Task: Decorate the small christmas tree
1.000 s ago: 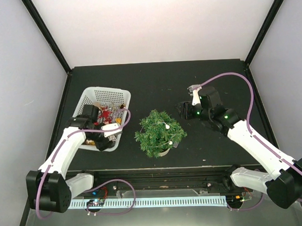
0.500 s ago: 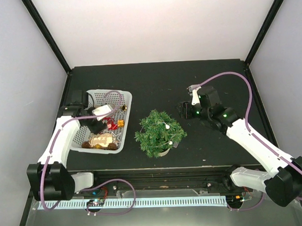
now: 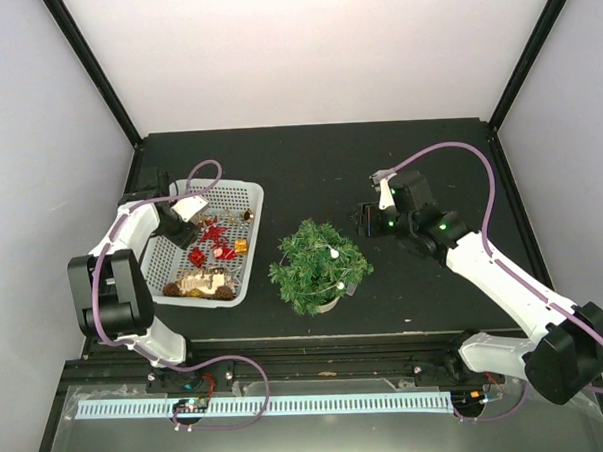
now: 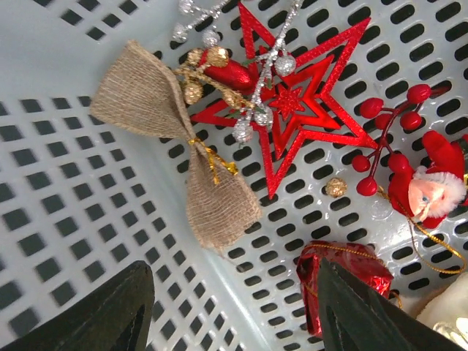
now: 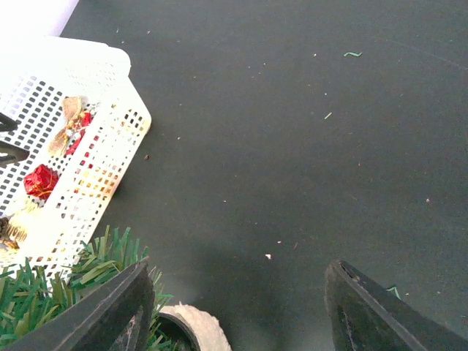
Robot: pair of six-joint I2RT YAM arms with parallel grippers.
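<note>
The small christmas tree stands near the tabletop's front edge at mid-width, bushy dark green in a cream pot, with a few pale beads on it. Just beside it, toward the left edge, the white basket holds a red star, a burlap bow, a Santa, berries and a red gift. My left gripper hangs open above them. My right gripper gapes empty beside the tree.

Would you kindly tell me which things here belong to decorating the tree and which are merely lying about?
For the job: small christmas tree; white basket; red star; burlap bow; Santa figure; berry sprig.
Just lying about: loose green needle bits on the black table.
</note>
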